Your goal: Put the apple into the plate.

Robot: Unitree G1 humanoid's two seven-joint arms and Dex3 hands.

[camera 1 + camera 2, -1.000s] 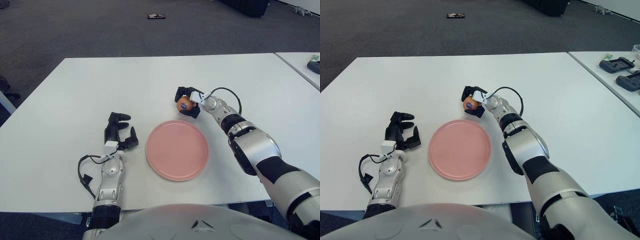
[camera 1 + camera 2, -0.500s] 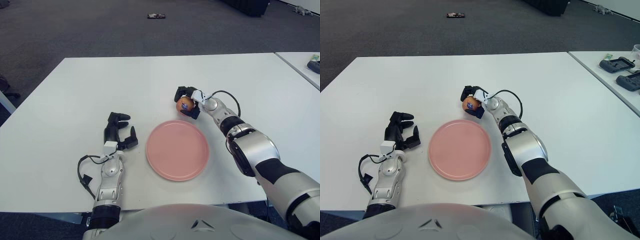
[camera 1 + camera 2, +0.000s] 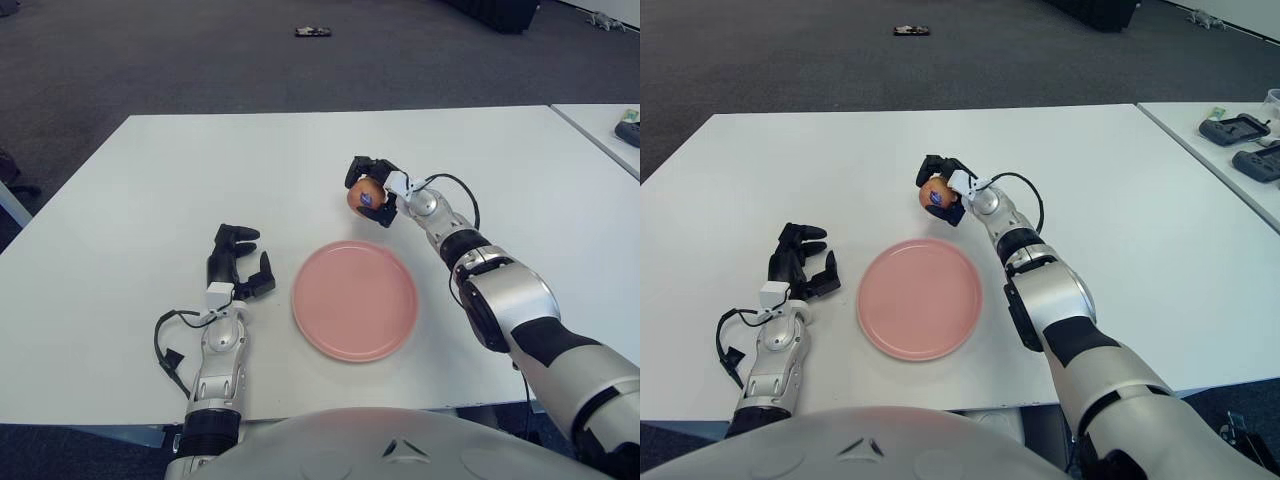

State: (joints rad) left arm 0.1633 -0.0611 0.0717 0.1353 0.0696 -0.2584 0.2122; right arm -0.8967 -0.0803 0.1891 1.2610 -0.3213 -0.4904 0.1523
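The right hand (image 3: 375, 193) has its fingers (image 3: 357, 166) curled around 1 apple (image 3: 364, 197), held beyond the far right edge of 1 pink plate (image 3: 354, 299). The left hand (image 3: 238, 265) shows left of the plate, fingers loosely spread, holding nothing. The white bench (image 3: 200, 180) stands on grey carpet (image 3: 150, 50).

Bench (image 3: 150, 180): smooth matt white top, looks laminate. Plate (image 3: 355, 300): pink, smooth, slight sheen, prob. plastic or glazed. Apple (image 3: 363, 196): orange-red skin, smooth, w/ small dark sticker. Right hand (image 3: 371, 190) & left hand (image 3: 238, 265): black matt plastic fingers (image 3: 232, 236), white plastic parts; forearms silver, satin metal-look shells. Floor (image 3: 200, 60): grey carpet, rough.
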